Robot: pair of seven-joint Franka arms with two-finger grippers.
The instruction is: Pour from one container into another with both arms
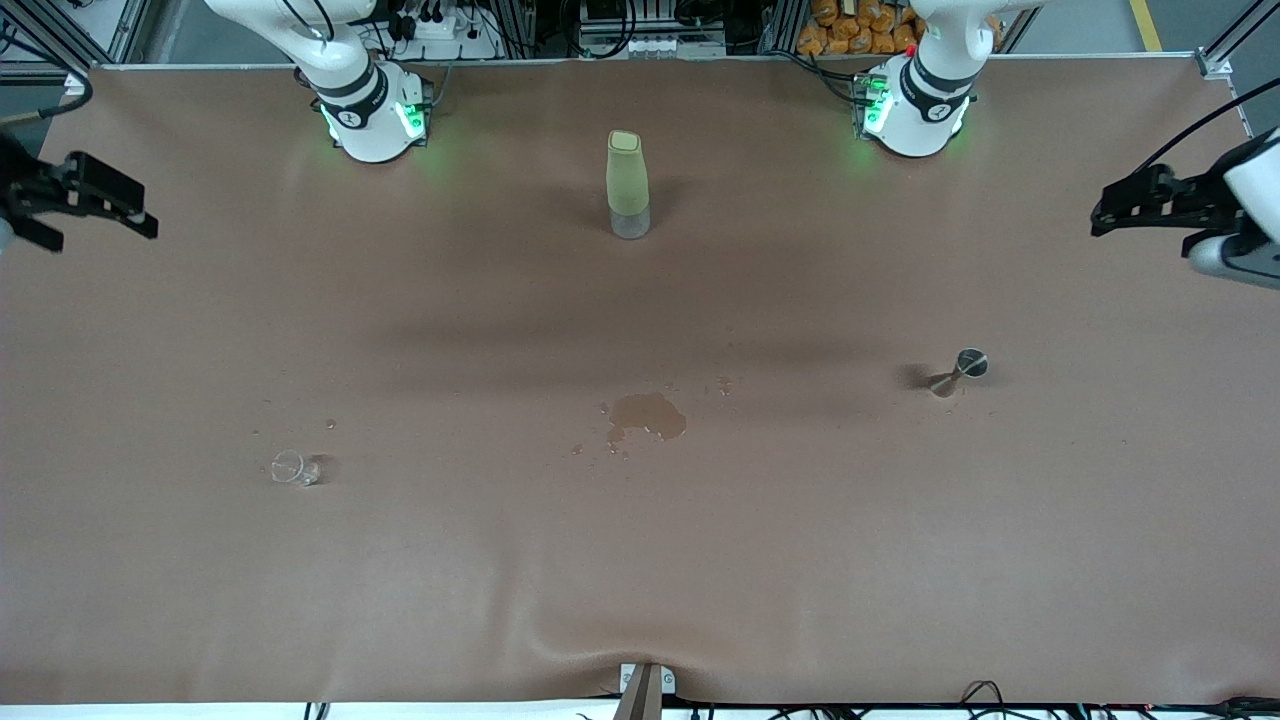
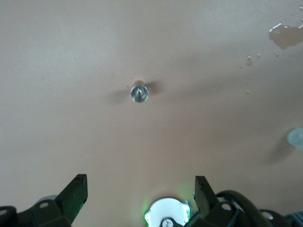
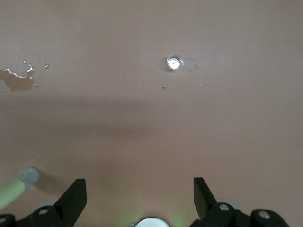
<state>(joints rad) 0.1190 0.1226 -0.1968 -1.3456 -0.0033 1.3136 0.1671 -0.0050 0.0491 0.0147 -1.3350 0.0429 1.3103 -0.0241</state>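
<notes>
No readable writing anywhere: the clear glass cup [image 1: 294,467] and shiny steel jigger [image 1: 962,370] stand apart on the desk [image 1: 640,560], while left gripper [image 1: 1135,203] and right gripper [image 1: 85,198] move, fingers spread wide.

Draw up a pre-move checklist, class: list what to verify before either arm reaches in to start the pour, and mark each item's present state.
1. Glass cup standing upright: cannot tell.
2. Steel jigger upright, toward the left arm's end: ok.
3. Left gripper open, nothing held: ok.
4. Right gripper open, nothing held: ok.
5. Table dry: not ok, a puddle lies mid-table between cup and jigger.
6. Green bottle standing apart from both containers: ok.
</notes>
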